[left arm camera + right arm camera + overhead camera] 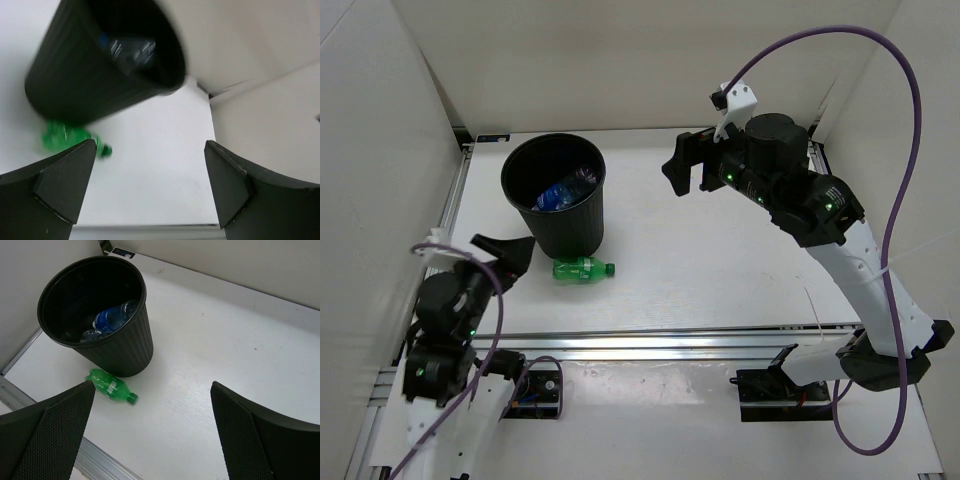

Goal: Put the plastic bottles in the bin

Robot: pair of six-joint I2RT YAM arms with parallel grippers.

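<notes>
Green bottle lies on its side on the table, just beside the bin base, the only one seen outside. Blue-labelled bottle and a clear bottle sit inside the bin. Left gripper is spread and empty near the green bottle, likely lining up the pick. Right gripper is also spread and empty, well apart, probably to stay out of the way

Left claw and right claw both hover with jaws spread wide.
</notes>
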